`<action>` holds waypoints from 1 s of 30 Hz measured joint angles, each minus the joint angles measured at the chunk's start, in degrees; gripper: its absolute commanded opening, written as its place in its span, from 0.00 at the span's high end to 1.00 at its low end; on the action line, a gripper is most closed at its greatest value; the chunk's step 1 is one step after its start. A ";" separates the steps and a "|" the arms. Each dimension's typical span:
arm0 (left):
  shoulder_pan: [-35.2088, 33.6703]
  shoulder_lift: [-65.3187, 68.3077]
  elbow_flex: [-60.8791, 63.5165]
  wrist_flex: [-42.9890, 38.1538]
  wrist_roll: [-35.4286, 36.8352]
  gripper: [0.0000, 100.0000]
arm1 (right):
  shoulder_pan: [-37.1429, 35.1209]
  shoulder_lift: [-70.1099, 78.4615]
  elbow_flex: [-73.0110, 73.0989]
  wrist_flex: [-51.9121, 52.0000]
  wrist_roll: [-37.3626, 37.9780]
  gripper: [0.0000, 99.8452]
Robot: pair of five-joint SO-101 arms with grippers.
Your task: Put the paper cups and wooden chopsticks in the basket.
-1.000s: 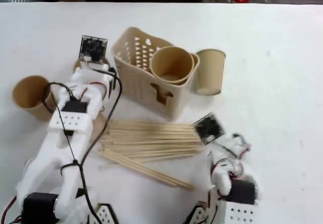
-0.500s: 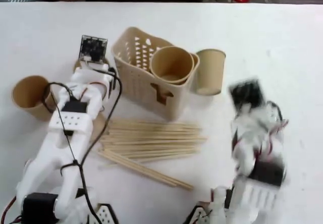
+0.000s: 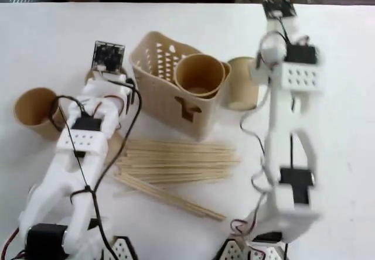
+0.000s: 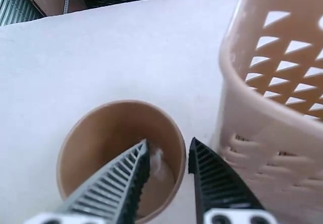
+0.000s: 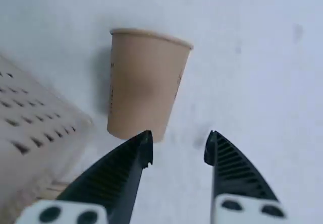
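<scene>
Progress stands at two cups (image 3: 199,75) in the basket (image 3: 158,99); three cups and all the chopsticks (image 3: 176,163) are left on the bench (image 3: 343,125). Left claw (image 4: 169,153), narrowly parted, straddles the rim of a third cup (image 4: 101,143) just beside the basket, one finger inside. Right claw (image 5: 176,151), wide, hovers near the fourth cup (image 5: 146,82) on the basket's other side. The fifth cup (image 3: 35,110) stands apart beside the left arm

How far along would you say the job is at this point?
Two paper cups sit in the basket. The left gripper straddles the rim of a third cup, open; the right gripper, open, hovers by a fourth cup. A fifth cup and the chopsticks are outside the basket.
</scene>
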 measured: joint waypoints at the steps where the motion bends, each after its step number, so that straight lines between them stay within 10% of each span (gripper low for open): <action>1: 0.00 0.00 0.00 0.00 0.00 0.85 | -0.44 3.25 -4.40 0.88 -1.14 0.82; 18: 1.58 0.00 1.67 0.00 0.00 0.85 | -0.97 46.33 -49.67 -3.52 -11.69 0.82; 30: 1.67 0.00 1.67 -0.26 0.00 0.85 | 2.11 51.43 -65.14 15.38 -11.69 0.82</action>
